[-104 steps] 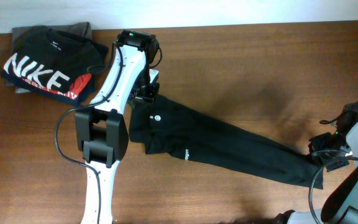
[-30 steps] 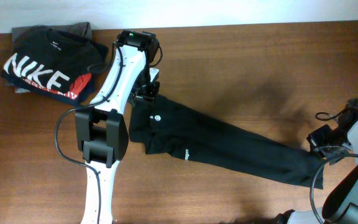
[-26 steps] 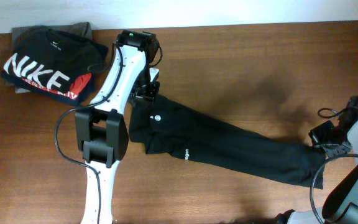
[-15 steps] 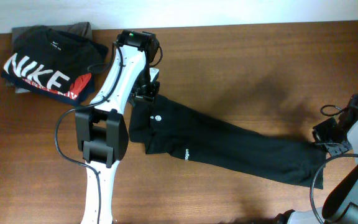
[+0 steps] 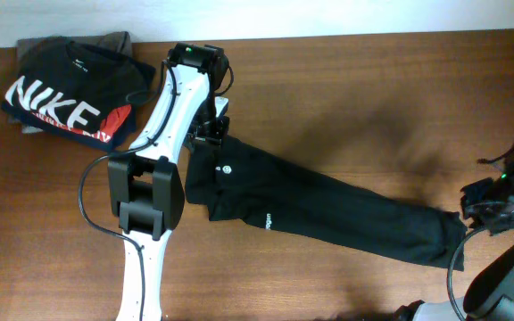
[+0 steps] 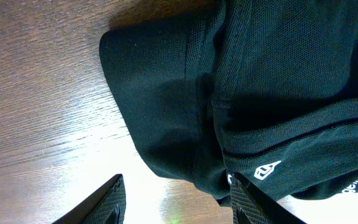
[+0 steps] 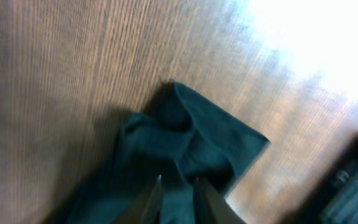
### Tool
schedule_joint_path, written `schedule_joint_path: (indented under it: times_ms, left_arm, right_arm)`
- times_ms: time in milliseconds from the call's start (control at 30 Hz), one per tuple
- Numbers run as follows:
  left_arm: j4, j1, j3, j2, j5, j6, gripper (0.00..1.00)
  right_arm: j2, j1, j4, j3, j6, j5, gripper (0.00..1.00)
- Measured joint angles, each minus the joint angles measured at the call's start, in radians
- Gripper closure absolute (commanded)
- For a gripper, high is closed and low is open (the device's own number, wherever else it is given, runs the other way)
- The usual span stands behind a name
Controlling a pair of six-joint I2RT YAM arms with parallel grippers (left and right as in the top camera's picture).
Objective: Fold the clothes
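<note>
Clothes between left pincer, apart, and right pincer, narrowly apart; NIKE shirt pile well aside.

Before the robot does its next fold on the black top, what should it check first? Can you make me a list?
1. The black top is laid out long on the table: ok, it is one narrow strip running diagonally.
2. The left gripper is ready at the tag end: ok, it is open, with its fingers wide apart over the cloth's edge.
3. The right gripper is free of the cloth: cannot tell, its jaws stand only slightly apart with fabric showing between them.
4. The right end of the top is smooth: not ok, it is bunched and creased.
5. The NIKE shirt pile is out of the way: ok, it sits apart from the top at the table's far left corner.
</note>
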Motion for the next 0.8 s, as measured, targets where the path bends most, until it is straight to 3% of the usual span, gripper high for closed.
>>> schedule_joint_path:
  times_ms: [133, 267, 600, 800]
  left_arm:
    - [0.001, 0.0, 0.0, 0.0, 0.0, 0.0, 0.46]
    - [0.001, 0.0, 0.0, 0.0, 0.0, 0.0, 0.46]
    - [0.0, 0.0, 0.0, 0.0, 0.0, 0.0, 0.46]
    - [0.002, 0.0, 0.0, 0.0, 0.0, 0.0, 0.45]
  right_arm:
    - [-0.026, 0.0, -0.103, 0.106, -0.027, -0.005, 0.68]
    - [-0.042, 0.005, -0.13, 0.114, -0.06, -0.02, 0.46]
    - [-0.041, 0.025, 0.051, -0.115, -0.074, -0.029, 0.46]
    - [-0.041, 0.025, 0.071, -0.166, -0.076, -0.032, 0.91]
